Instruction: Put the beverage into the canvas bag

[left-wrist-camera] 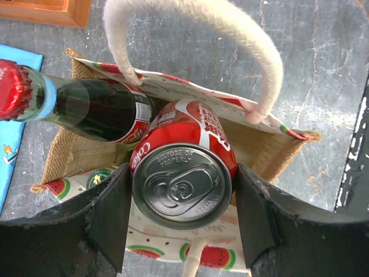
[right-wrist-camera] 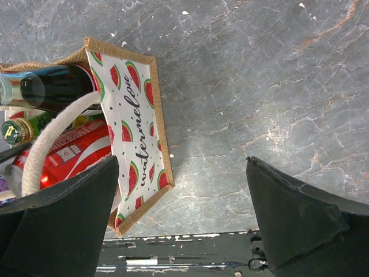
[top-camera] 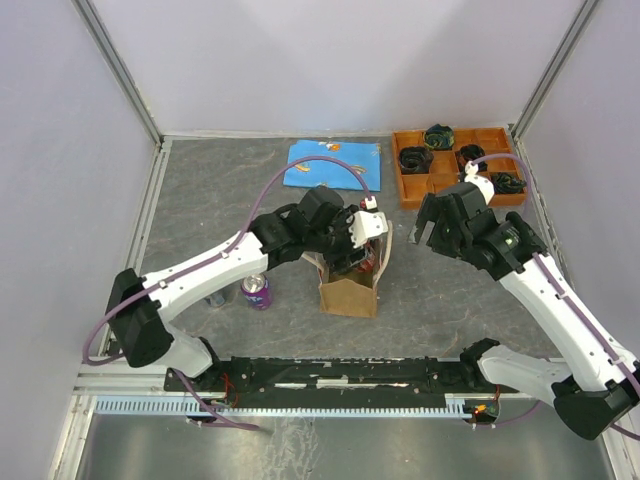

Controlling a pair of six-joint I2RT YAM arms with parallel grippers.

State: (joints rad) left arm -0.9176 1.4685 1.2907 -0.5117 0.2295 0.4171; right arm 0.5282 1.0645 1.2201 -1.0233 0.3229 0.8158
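From above, the light is bright, even and diffuse, leaving only faint soft shadows on the grey bench (top-camera: 200,215), and wide-angle distortion splays the enclosure rails (top-camera: 118,70) toward the corners. In the left wrist view pale glare streaks the glass bottle (left-wrist-camera: 98,109) and the lid of the red can (left-wrist-camera: 181,184), both sharp. In the right wrist view the canvas bag (right-wrist-camera: 138,127) throws a soft shadow on the bench, and the 2 black fingers (right-wrist-camera: 57,219) look dark and featureless.
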